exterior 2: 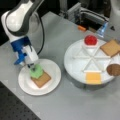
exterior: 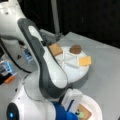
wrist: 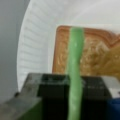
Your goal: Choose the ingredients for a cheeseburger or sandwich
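Observation:
In a front view my gripper (exterior 2: 32, 67) hangs over the white paper plate (exterior 2: 53, 72), shut on the green lettuce disc (exterior 2: 36, 71). The lettuce sits tilted just above a tan toast square (exterior 2: 42, 80) lying on the plate; whether they touch I cannot tell. The wrist view shows the lettuce (wrist: 75, 62) edge-on in front of the toast (wrist: 95, 55). The divided white tray (exterior 2: 72, 72) holds a red tomato (exterior 2: 90, 40), a second toast (exterior 2: 111, 47), a brown patty (exterior 2: 113, 69) and yellow cheese (exterior 2: 93, 78). In a front view the gripper (exterior: 76, 111) is low, holding the lettuce (exterior: 80, 115).
The arm (exterior: 47, 67) fills a front view's left and hides part of the tray (exterior: 75, 72). Black and grey equipment (exterior 2: 85, 13) and an orange item (exterior 2: 81, 28) sit at a front view's top. A dark perforated board (exterior 2: 15, 110) lies at its bottom left.

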Robot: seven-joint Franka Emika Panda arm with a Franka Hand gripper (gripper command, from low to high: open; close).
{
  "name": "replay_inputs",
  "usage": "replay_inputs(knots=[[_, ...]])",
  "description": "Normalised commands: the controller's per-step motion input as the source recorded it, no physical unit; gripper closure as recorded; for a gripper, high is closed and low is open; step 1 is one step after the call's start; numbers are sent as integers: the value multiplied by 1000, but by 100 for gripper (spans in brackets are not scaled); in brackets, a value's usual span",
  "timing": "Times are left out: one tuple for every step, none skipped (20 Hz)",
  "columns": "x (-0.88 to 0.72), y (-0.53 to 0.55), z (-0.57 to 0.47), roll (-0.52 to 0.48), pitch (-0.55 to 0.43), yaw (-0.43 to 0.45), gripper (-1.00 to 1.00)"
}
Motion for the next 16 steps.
replay_inputs(knots=[[-115,194,-83,46,-169,-112,100],[-111,186,-91,44,-171,-110,100],[-105,175,-99,41,-174,-107,100],[-98,163,-105,39,-178,-107,100],[-91,153,-111,38,-181,-106,100],[-85,139,-114,37,-184,-104,100],[-84,129,-121,30,-197,-111,100],[-86,118,-129,20,-203,-115,100],[-89,108,-133,18,-204,-118,100],[-96,98,-136,14,-204,-117,100],[-101,93,-143,6,-208,-120,100],[-108,87,-149,-4,-212,-120,100],[-112,81,-156,-7,-218,-119,100],[-115,77,-155,-3,-218,-116,100],[-119,75,-151,-3,-219,-114,100],[-124,75,-145,-1,-220,-114,100]])
